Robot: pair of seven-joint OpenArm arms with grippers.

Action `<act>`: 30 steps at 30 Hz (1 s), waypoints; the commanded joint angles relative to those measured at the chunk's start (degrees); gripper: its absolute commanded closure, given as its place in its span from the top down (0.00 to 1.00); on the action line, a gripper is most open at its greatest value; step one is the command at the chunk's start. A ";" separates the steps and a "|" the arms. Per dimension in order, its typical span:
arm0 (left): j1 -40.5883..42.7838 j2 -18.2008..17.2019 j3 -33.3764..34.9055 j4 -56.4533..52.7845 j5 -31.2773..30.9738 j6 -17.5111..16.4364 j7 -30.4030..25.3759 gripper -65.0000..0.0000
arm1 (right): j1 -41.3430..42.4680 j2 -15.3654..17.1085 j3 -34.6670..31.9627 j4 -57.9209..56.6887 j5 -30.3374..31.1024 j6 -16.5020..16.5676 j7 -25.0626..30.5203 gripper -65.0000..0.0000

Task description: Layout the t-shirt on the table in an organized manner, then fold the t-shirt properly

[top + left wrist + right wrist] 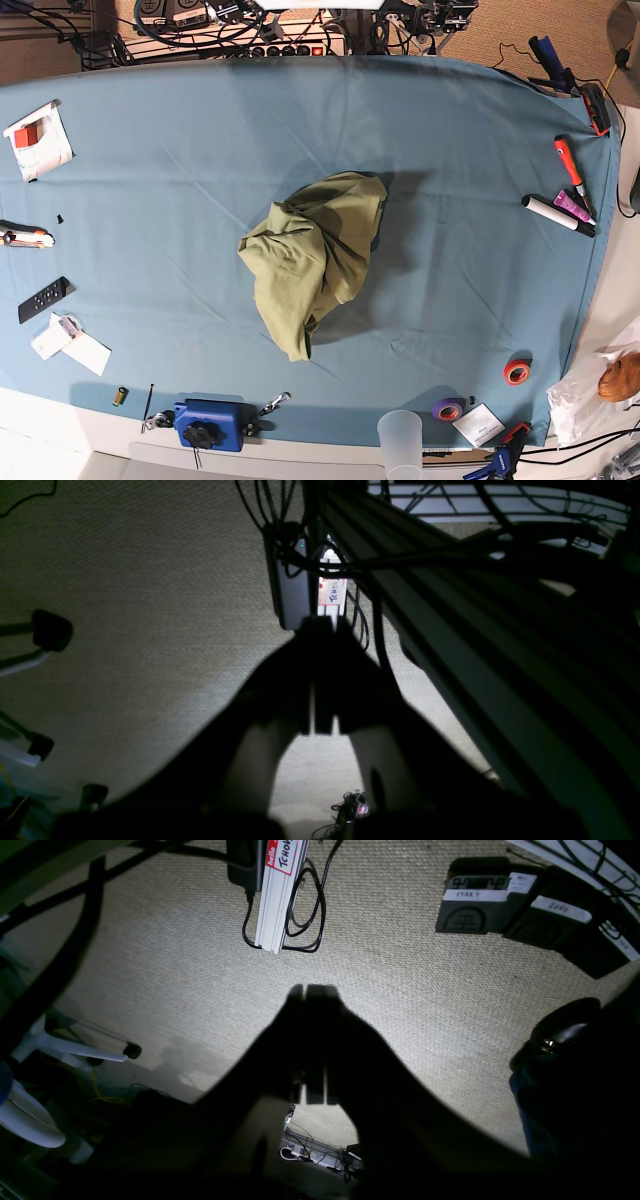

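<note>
The olive-green t-shirt (315, 255) lies crumpled in a heap at the middle of the teal-blue table (180, 170), with a narrow end trailing toward the front edge. Both arms show in part at the top edge of the base view. In the left wrist view my left gripper (318, 625) is a dark silhouette, fingers pressed together and shut on nothing, over beige carpet. My right gripper (312, 988) looks the same in the right wrist view, shut and empty above the carpet. Neither wrist view shows the t-shirt or the table.
On the table's right side lie a white marker (560, 213), a red tool (568, 165), a red tape roll (517, 372) and a purple tape roll (448, 408). A plastic cup (402, 440) and blue clamp (208, 424) sit at the front edge. A remote (43, 299) and papers (38, 140) lie left.
</note>
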State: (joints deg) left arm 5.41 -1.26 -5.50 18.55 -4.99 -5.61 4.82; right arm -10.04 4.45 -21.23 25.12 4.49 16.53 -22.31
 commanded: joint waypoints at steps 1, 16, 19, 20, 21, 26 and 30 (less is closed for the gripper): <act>0.17 0.13 -0.13 0.39 -0.09 -0.39 -0.39 0.00 | -0.28 0.13 -0.09 0.37 0.17 0.52 -0.63 0.00; 0.15 0.13 -0.13 0.39 -0.09 -0.37 -0.39 0.00 | -0.28 0.13 -0.09 0.37 0.20 0.52 -0.81 0.00; 0.15 0.13 -0.13 0.39 -0.09 -0.39 -0.39 0.00 | -0.28 0.13 -0.09 0.37 0.20 0.52 -1.29 0.00; 0.15 0.13 -0.13 0.39 -0.09 -0.39 -0.39 0.00 | -0.28 0.15 -0.09 0.37 0.20 0.50 -1.49 0.00; 0.17 0.11 -0.13 0.39 -0.09 -0.39 -0.39 0.00 | -0.31 0.15 -0.09 0.37 0.20 0.52 -1.66 0.00; 1.18 -0.26 -0.13 1.22 -0.09 -0.90 -0.37 0.00 | -0.76 0.50 -0.09 0.37 0.20 0.52 -3.02 0.00; 3.76 -1.90 -0.13 3.63 -0.11 -4.66 -0.37 0.00 | -1.81 1.66 -0.09 0.37 0.20 0.55 -3.19 0.00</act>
State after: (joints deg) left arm 8.86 -2.85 -5.50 22.04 -5.06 -10.07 4.58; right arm -11.44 5.72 -21.28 25.28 4.54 16.60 -25.04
